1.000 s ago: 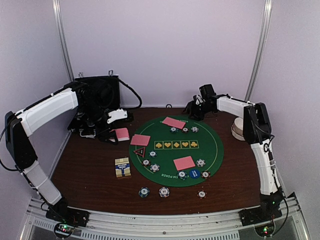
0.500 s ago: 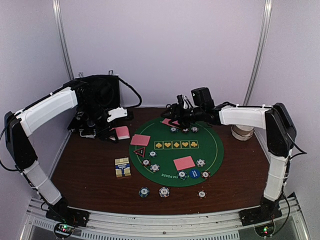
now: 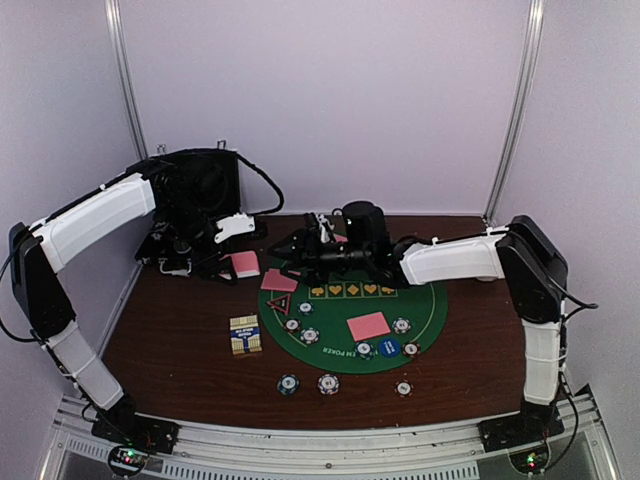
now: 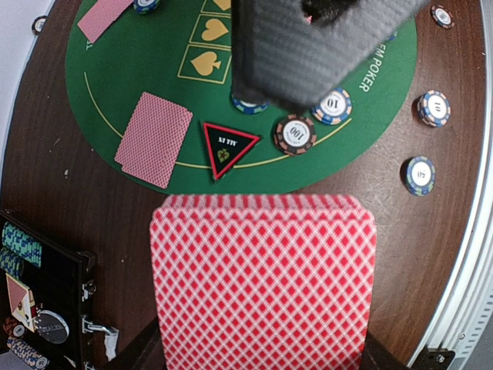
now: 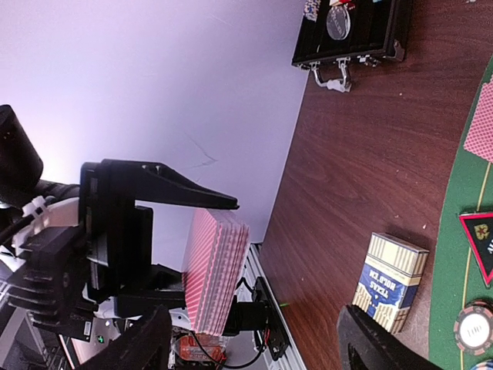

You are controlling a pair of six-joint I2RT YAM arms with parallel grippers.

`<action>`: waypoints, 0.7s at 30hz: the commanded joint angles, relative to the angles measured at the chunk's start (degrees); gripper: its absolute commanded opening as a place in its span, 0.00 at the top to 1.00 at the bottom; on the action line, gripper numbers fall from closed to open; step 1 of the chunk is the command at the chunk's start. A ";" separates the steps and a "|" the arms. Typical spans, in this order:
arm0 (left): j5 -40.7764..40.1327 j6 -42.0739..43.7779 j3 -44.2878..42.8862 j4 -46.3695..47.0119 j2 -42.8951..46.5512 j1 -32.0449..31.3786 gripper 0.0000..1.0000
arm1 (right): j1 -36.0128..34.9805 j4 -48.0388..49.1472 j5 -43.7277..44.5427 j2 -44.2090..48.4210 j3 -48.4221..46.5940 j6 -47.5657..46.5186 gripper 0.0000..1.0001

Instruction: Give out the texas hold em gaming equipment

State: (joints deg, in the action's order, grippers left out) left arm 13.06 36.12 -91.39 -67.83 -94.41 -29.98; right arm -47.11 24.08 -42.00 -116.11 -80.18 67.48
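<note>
Top external view: the left gripper (image 3: 234, 266) is clamped on a pink-backed deck (image 4: 262, 281), held just off the far-left edge of the mat (image 3: 430, 300). The right gripper (image 3: 287, 252), its fingers spread wide with nothing between them, hovers over the mat's far-left rim, pointing toward that deck. On the mat, one card (image 3: 367, 326) lies toward the near side, a triangle marker (image 3: 278, 303) and chips (image 3: 310, 336) sit by the left rim, and a card box (image 3: 245, 334) rests just left of the mat.
</note>
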 commanded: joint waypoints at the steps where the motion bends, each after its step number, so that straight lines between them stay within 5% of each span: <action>1: 1.14 -0.22 -1.86 0.63 -0.23 0.36 1.00 | -1.56 6.20 -0.97 -3.11 -2.88 4.16 0.23; 21: 1.62 -0.42 -2.30 0.63 -0.38 0.36 1.00 | -4.08 9.80 -3.49 -10.67 -11.32 9.18 0.24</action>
State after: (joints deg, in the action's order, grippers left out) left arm 13.19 36.10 -91.48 -67.85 -94.54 -29.98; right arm -50.04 31.51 -44.01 -124.44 -88.92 74.78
